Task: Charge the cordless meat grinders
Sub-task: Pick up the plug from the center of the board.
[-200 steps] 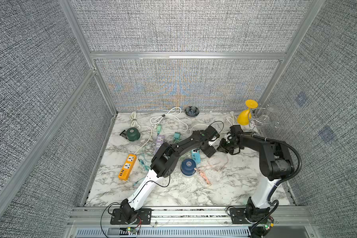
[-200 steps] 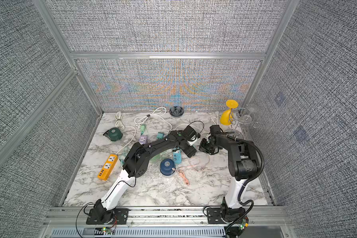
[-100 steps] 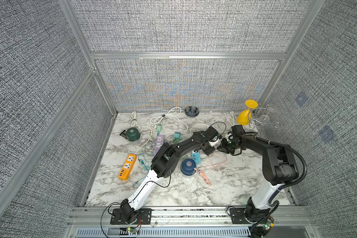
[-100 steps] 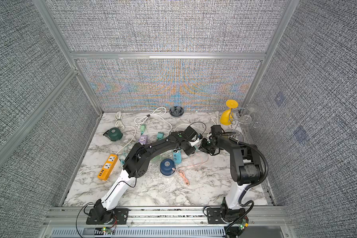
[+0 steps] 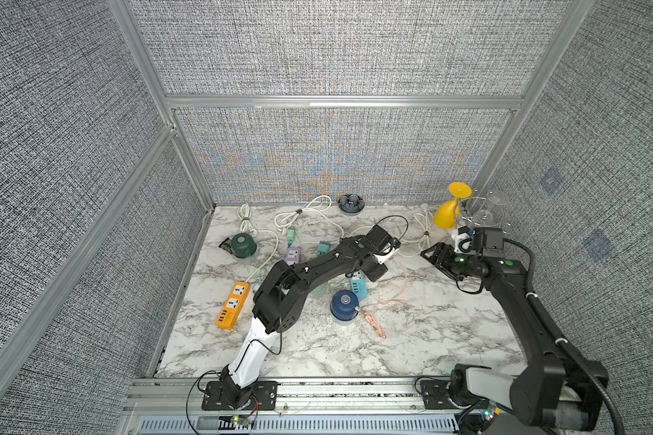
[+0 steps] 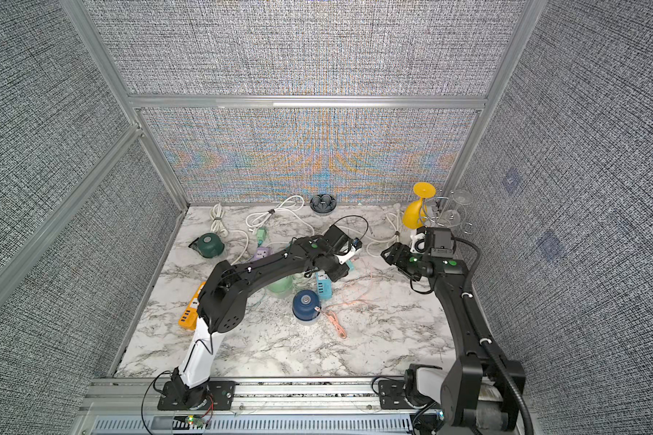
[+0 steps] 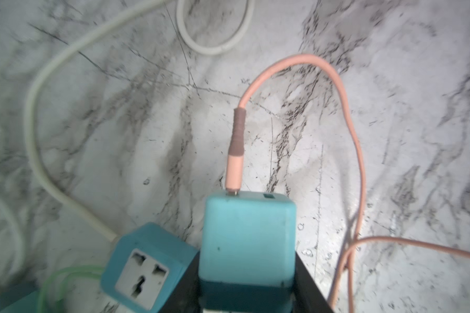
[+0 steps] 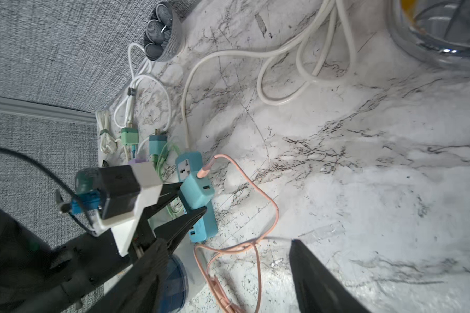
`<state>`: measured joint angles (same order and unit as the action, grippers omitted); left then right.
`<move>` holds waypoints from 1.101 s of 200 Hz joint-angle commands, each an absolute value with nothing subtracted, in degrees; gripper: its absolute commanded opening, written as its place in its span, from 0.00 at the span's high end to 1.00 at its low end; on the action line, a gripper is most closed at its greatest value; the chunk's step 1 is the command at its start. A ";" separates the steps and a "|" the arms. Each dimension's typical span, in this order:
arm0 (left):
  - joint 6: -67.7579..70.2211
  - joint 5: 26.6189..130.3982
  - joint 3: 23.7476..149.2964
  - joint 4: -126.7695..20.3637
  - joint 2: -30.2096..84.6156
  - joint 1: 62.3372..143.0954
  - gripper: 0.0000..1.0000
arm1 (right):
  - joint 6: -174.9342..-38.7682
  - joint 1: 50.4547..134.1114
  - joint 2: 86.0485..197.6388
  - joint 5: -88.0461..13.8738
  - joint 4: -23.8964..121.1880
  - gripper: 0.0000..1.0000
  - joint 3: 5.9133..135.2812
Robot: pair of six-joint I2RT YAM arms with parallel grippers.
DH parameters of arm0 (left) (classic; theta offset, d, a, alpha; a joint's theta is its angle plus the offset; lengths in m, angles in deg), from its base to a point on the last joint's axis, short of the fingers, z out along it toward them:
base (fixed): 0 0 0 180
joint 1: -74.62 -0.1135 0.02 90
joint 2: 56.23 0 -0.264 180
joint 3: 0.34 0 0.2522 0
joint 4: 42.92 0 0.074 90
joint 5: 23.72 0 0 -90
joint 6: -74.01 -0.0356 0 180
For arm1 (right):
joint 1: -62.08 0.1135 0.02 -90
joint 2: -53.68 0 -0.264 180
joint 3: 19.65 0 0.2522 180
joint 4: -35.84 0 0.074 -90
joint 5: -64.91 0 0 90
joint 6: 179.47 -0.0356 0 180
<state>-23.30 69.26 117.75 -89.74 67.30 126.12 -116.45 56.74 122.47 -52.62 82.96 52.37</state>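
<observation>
The dark green grinder (image 5: pixel 243 244) stands at the back left. In the middle is the navy grinder (image 5: pixel 344 304), and the left arm partly hides the mint one (image 6: pixel 279 290). My left gripper (image 7: pixel 247 287) is shut on a teal charger cube (image 7: pixel 247 238), held just over the blue power strip (image 8: pixel 198 227). A pink cable (image 7: pixel 337 89) is plugged into the cube and runs toward the navy grinder. My right gripper (image 8: pixel 228 260) is open and empty, to the right of the cube.
An orange power strip (image 5: pixel 233 305) and a purple one (image 5: pixel 293 255) lie to the left. White cords (image 5: pixel 298 216) and a dark round dish (image 5: pixel 350 203) sit at the back. A yellow glass (image 5: pixel 449 214) and clear glasses (image 5: pixel 487 211) stand back right.
My right gripper has opened, let go at the cable's plug and drawn back to the right. My left gripper has closed on the teal charger cube.
</observation>
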 commanded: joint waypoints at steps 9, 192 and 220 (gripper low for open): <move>-26.39 69.26 112.35 -84.99 58.47 126.29 0.86 | -113.34 55.93 122.55 -60.28 87.34 0.22 57.21; -29.17 67.21 96.56 -79.93 33.77 130.03 0.88 | -108.53 72.10 131.72 -79.64 93.65 0.25 70.85; -29.50 66.89 96.61 -79.91 33.51 130.15 0.88 | -109.93 73.32 132.29 -81.83 92.32 0.32 69.50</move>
